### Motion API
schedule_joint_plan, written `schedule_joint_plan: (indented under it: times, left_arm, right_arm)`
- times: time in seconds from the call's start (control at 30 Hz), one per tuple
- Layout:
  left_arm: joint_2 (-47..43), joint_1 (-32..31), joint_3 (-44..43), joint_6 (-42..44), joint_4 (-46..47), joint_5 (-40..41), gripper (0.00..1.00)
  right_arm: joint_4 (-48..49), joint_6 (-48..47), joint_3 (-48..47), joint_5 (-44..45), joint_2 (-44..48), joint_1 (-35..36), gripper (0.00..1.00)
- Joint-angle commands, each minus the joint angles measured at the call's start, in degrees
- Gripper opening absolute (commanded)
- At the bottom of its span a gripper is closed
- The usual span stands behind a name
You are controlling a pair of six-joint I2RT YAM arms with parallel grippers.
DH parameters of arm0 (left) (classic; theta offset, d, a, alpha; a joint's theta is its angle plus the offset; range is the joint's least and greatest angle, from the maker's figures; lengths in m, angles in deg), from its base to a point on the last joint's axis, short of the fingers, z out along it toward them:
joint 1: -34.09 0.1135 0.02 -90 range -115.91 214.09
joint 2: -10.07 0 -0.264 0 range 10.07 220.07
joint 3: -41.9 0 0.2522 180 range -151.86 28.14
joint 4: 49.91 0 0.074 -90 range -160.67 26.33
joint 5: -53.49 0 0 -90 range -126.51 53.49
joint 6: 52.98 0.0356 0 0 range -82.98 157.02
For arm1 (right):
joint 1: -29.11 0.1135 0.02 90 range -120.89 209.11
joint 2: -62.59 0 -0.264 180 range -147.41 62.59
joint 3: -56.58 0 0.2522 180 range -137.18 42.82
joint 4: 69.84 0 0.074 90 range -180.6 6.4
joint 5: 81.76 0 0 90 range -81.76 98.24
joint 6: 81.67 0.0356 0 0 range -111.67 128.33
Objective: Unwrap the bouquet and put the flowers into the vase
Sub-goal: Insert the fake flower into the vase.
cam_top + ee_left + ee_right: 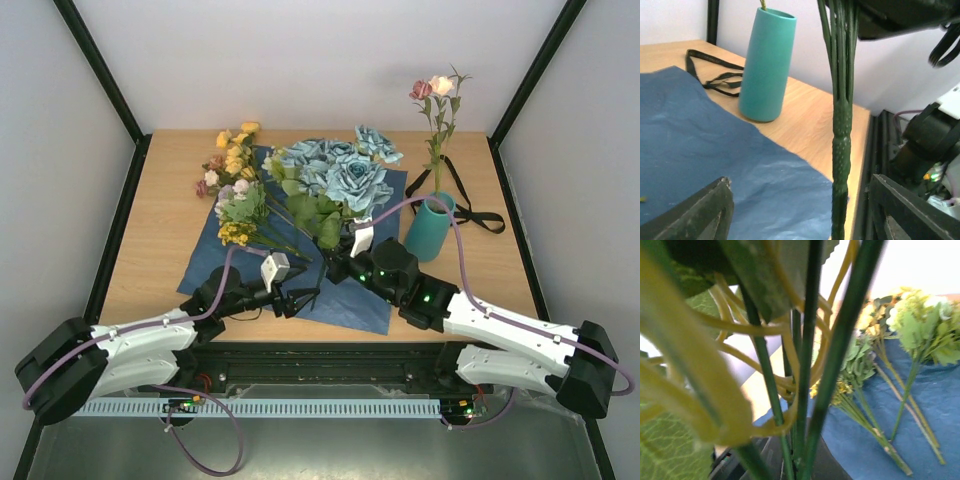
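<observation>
Gripped shut in the right gripper (338,262): green plastic stems of the pale-blue fabric rose bunch (340,180), held upright over the dark blue paper sheet (350,300), near the teal cylinder vase (428,228). Flanked low down by the wide-open, empty left gripper (300,298), touching nothing.

Looks like the transfer step: one bunch up off the paper, bound for the vase, itself already holding a pink-and-cream rose stem (436,95). Calls next for lifting the stem ends above the rim, swinging right and lowering straight in, without knocking the vase or the stem inside.

Shown only from the left wrist: moulded stem base (840,150) standing free between the open fingers (700,215), with the vase close behind and the black ribbon (715,75) beside it. Shown only from overhead: the blooms; shown from the right wrist too: yellow, pink and white sprigs (232,180) lying on the paper's far left. From the right wrist, mostly blurred stems and leaves, own fingers partly hidden.
</observation>
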Motion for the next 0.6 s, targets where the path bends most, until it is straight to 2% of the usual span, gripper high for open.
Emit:
schedule_joint_plan:
  times: [0.0, 0.1, 0.13, 0.17, 0.27, 0.33, 0.57]
  left_arm:
    - [-0.9, 0.2, -2.2, 1.2, -3.9, 5.1, 0.81]
    - [-1.6, 0.3, -2.2, 1.6, -4.7, 6.2, 0.88]
    - [-1.8, 0.2, -2.2, 1.4, -5.0, 6.7, 0.97]
    - [-2.0, 0.3, -2.3, 1.3, -5.3, 7.6, 0.99]
    - [-2.8, 0.2, -2.5, 1.1, -7.1, 11.7, 0.99]
    - [-3.2, 0.2, -3.2, 0.8, -9.7, 17.1, 0.99]
    - [-6.3, 0.3, -2.8, 0.2, -13.5, 29.5, 0.99]
  right_arm:
    - [-2.4, -7.0, -2.2, 9.6, 1.2, 0.3, 0.01]
    - [-4.0, -11.4, -4.2, 16.2, 1.7, 0.2, 0.01]
    - [-4.7, -13.0, -5.2, 18.7, 1.8, 0.2, 0.01]
    - [-5.4, -15.4, -6.3, 21.6, 1.7, 0.3, 0.01]
    - [-6.0, -20.9, -9.2, 29.4, 1.3, -0.5, 0.01]
    - [-5.6, -23.7, -11.0, 32.6, 0.6, -1.8, 0.01]
    - [-3.5, -27.7, -17.2, 36.4, -0.9, -9.8, 0.01]
